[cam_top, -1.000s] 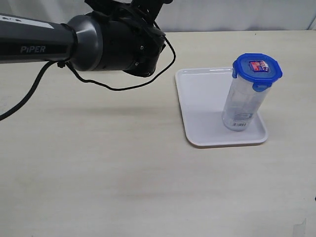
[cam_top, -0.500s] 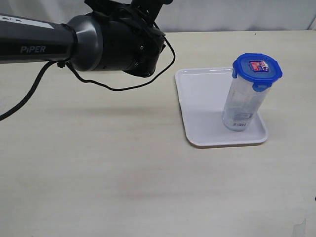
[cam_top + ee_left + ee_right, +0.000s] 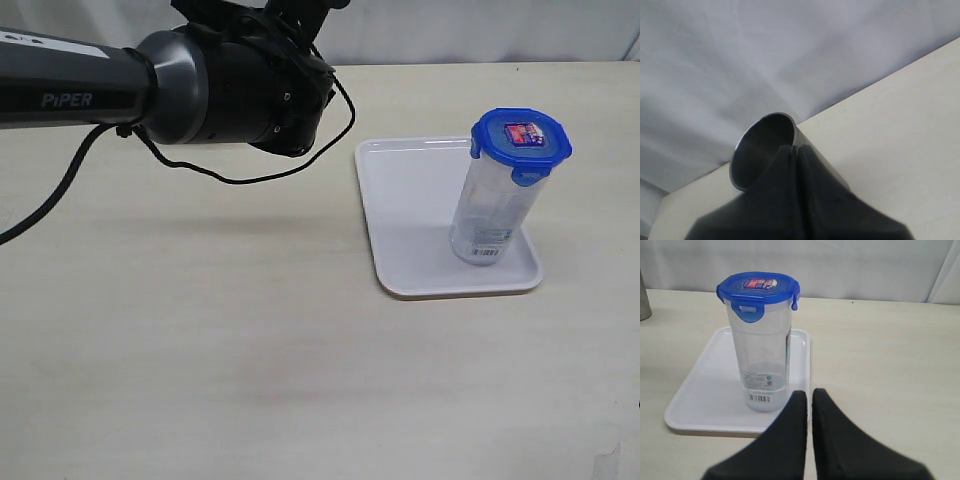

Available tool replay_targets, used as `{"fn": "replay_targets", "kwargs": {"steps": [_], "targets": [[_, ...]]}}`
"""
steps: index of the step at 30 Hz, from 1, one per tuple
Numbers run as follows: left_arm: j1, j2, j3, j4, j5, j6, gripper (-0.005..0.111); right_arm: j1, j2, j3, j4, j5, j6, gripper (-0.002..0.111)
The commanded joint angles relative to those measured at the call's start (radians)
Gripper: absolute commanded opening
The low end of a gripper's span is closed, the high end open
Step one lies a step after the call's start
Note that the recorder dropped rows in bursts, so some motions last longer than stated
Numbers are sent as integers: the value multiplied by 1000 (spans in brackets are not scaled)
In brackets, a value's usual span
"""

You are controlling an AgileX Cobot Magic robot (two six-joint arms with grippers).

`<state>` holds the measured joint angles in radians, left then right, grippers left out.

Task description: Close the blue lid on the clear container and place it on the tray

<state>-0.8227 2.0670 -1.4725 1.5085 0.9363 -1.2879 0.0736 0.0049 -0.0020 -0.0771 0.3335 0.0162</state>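
Observation:
The clear container [image 3: 492, 210] stands upright at the near right of the white tray [image 3: 410, 200], with the blue lid [image 3: 521, 138] seated on its top. The right wrist view shows the lid [image 3: 758, 286] with its front tab folded down, the container [image 3: 762, 355] with its barcode label, and the tray [image 3: 705, 390]. My right gripper [image 3: 809, 392] is shut and empty, well short of the tray's edge, apart from the container. My left gripper [image 3: 795, 147] is shut, its tips in front of a grey tumbler's rim.
The grey metal tumbler [image 3: 757, 150] stands at the table's back left, also at the edge of the right wrist view [image 3: 643, 300]. The left arm [image 3: 230, 90] with its looping black cable hangs over the table's back left. A pale curtain backs the table.

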Motion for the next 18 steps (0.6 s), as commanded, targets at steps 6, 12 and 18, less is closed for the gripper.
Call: {"fn": "replay_targets", "kwargs": {"steps": [6,12,18], "targets": [[1,-13,2,-4,10,-3,0,-4,-5,2,-10,6,-1,4],[-3,-49,17,-3,11,-3,0,-4,-5,2,-10,6,-1,4],[-4,-204,131,-3,-6,-3,0,-4,-5,2,-10,6,-1,4]]}}
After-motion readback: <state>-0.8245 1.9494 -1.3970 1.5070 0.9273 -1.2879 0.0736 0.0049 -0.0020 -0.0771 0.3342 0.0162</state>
